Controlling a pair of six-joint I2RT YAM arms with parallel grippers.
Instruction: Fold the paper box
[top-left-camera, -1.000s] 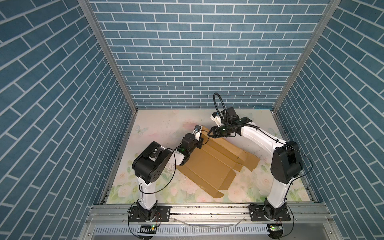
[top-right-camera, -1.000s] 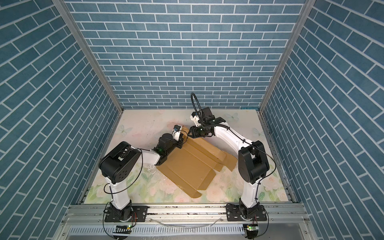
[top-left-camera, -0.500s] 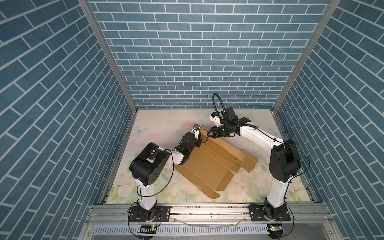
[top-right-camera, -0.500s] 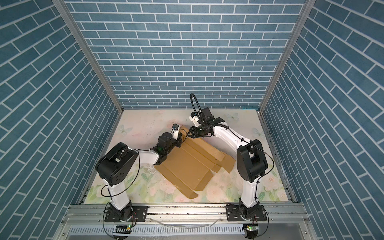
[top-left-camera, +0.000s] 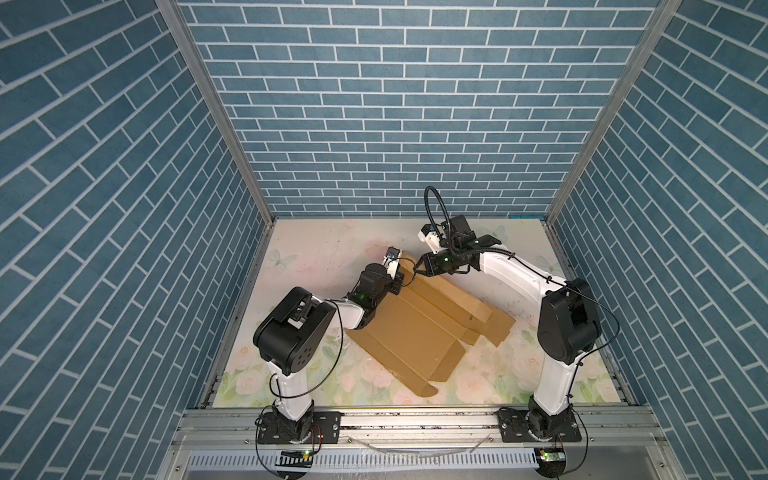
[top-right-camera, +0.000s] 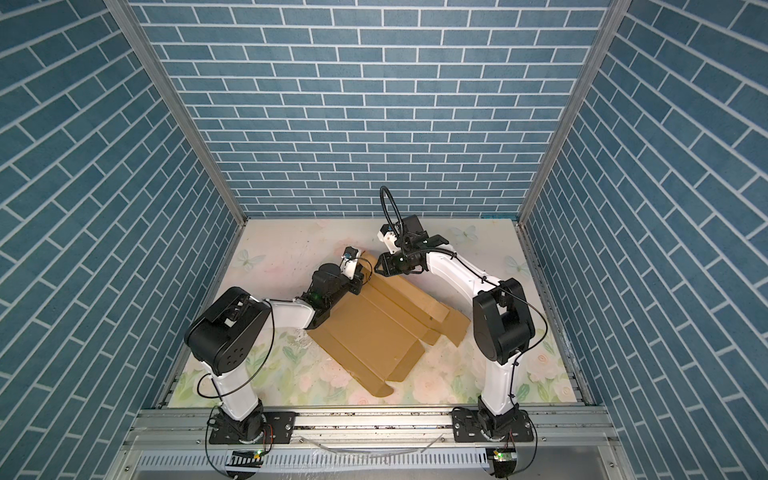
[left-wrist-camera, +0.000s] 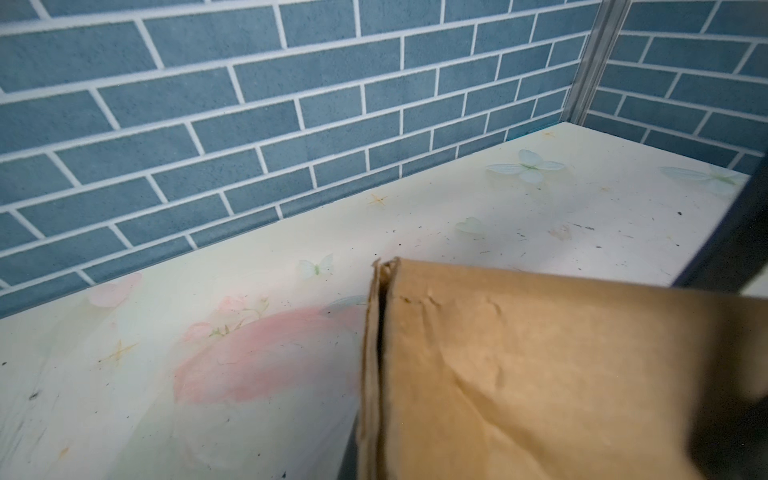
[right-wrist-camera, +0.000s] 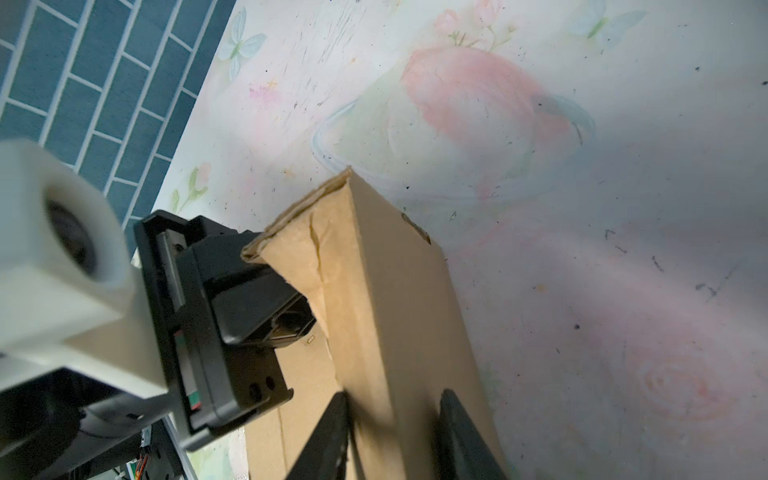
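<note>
Wall of paper box stands clamped between right pincer fingers.

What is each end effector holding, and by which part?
The left end effector pinches the paper box by the far-end corner of its raised side wall. The right end effector straddles that wall; a grip cannot be told.

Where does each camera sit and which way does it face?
Top views: high at the front, looking down on the table and box; both whole arms, left claw and right claw at the box's far corner.
Left wrist: low, facing the back wall past that corner; dark blurred shapes, likely claw.
Right wrist: looks down the box's raised side; own fingers, left claw.
Shared: both wrists see that corner.
</note>
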